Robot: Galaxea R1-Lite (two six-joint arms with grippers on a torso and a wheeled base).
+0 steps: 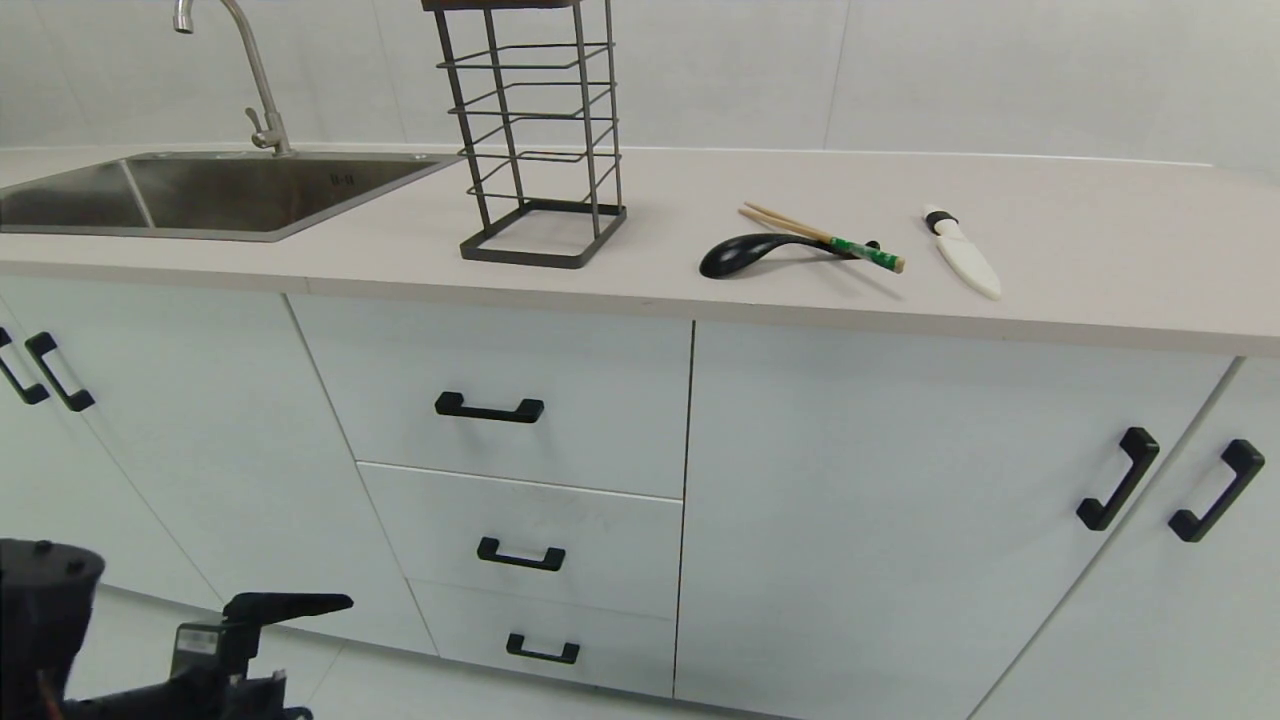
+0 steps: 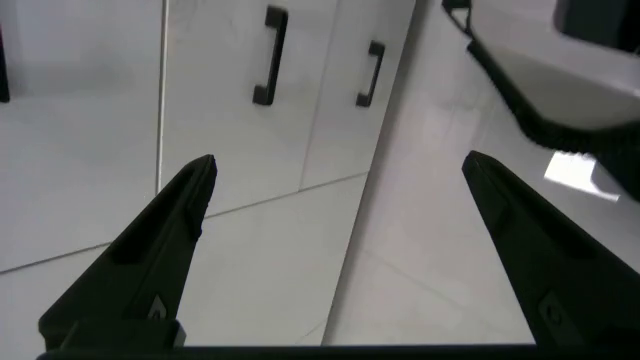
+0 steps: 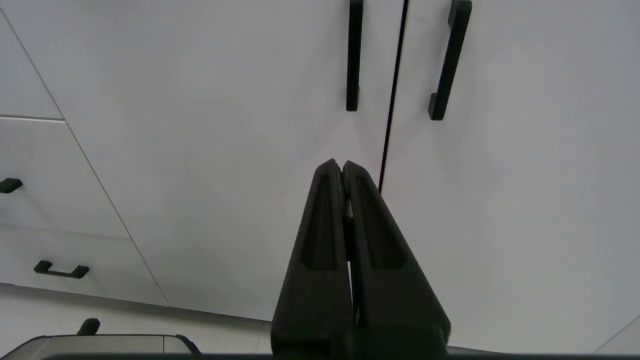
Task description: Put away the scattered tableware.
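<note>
A black spoon lies on the counter right of centre, bowl toward the left. A pair of wooden chopsticks rests across its handle. Further right lies a white knife with a black band near its far end. A tall black wire rack stands empty on the counter left of the spoon. My left gripper hangs low near the floor, far below the counter, open with nothing between its fingers; one finger shows in the head view. My right gripper is shut on nothing, facing cabinet doors.
A steel sink with a faucet is set into the counter's left end. Below the counter are three drawers with black handles and cabinet doors on both sides. The floor lies under the left gripper.
</note>
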